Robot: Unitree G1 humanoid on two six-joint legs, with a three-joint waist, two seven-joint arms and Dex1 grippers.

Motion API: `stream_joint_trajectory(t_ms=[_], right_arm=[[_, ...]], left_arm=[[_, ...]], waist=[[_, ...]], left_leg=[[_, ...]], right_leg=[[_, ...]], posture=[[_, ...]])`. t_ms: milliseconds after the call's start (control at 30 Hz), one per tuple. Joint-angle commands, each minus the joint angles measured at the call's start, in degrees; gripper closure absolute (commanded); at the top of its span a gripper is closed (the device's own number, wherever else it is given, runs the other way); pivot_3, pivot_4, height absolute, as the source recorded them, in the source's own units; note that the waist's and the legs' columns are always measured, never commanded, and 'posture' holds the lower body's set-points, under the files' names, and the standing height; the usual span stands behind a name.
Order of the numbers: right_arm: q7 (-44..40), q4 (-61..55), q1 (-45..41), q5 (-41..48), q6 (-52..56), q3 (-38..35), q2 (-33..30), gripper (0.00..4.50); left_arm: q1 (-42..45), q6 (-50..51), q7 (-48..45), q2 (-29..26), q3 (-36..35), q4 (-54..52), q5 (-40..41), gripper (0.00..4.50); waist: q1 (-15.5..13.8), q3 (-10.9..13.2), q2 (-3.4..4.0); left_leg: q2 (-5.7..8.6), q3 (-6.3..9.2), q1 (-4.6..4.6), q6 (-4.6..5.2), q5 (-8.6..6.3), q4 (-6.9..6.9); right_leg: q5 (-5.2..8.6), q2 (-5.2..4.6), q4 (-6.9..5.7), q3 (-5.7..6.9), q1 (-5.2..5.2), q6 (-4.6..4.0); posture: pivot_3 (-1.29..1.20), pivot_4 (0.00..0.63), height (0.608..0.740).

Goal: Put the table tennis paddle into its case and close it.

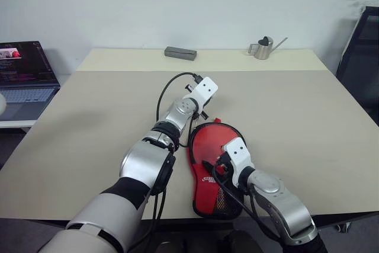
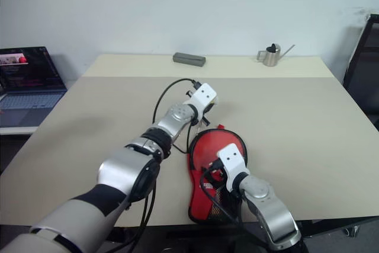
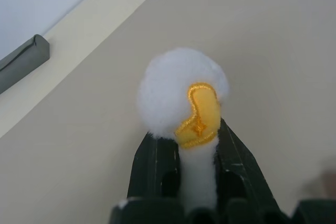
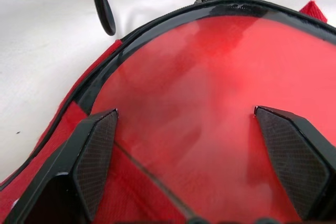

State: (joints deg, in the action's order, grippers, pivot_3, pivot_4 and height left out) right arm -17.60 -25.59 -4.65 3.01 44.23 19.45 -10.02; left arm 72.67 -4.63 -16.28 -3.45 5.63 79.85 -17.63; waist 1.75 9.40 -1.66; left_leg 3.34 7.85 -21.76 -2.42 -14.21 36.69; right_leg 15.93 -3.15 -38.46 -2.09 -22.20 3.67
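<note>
While the left gripper (image 3: 194, 182) has its fingers pressed together on the white-and-yellow plush charm (image 3: 184, 98), that charm hangs by a short chain from the far rounded end of the case (image 1: 214, 164). The case's long axis runs from that end back toward the robot, on the table (image 1: 308, 122). Over its red face hovers the right gripper (image 4: 184, 156), fingers spread wide and empty, the nearer arm to steady it.

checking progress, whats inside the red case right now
The right wrist view looks through the case at a clear red window with a red surface behind it, likely the paddle's rubber; the handle is covered. The left gripper pinches the plush charm; the right gripper hovers open.
</note>
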Motion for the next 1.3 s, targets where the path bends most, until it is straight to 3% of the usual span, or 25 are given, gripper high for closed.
stream_joint_trajectory(t_ms=[33,667,967,1300], right_arm=[[0.8,2.9,4.6,0.1,6.0,2.3,-0.5,0.0],[3.1,2.6,4.0,0.7,6.4,2.1,0.9,0.0],[3.0,4.6,2.2,0.8,5.8,1.9,1.7,0.0],[1.6,9.8,-2.2,0.7,3.2,0.8,1.5,0.0]], left_arm=[[2.4,-0.9,1.7,1.3,0.2,-0.9,-1.3,4.25],[-5.6,1.4,-4.3,6.2,2.7,-0.8,-3.5,4.25],[-4.0,0.5,-6.9,6.6,-0.2,-1.3,-0.8,1.16],[-0.2,-1.2,-12.0,2.8,-7.0,-3.1,6.3,1.16]], waist=[[-0.1,0.0,0.0],[0.0,-0.3,-0.07],[0.0,-0.5,-0.12],[0.3,-0.5,-0.11]], left_leg=[[0.0,0.01,-0.01,0.0,0.0,-0.01],[0.0,-0.02,0.09,0.0,0.0,-0.3],[-0.01,-0.01,0.35,0.0,0.0,-0.38],[-0.06,-0.03,0.78,0.0,0.0,-0.65]], right_leg=[[0.0,0.0,0.01,0.02,0.0,0.0],[-0.05,0.01,0.47,0.09,0.18,0.08],[-0.04,0.01,0.54,0.11,0.45,0.08],[-0.04,0.02,0.72,0.03,0.78,0.09]], posture=[[0.0,0.15,0.74],[0.0,0.15,0.74],[0.0,0.15,0.74],[0.0,0.15,0.74]])
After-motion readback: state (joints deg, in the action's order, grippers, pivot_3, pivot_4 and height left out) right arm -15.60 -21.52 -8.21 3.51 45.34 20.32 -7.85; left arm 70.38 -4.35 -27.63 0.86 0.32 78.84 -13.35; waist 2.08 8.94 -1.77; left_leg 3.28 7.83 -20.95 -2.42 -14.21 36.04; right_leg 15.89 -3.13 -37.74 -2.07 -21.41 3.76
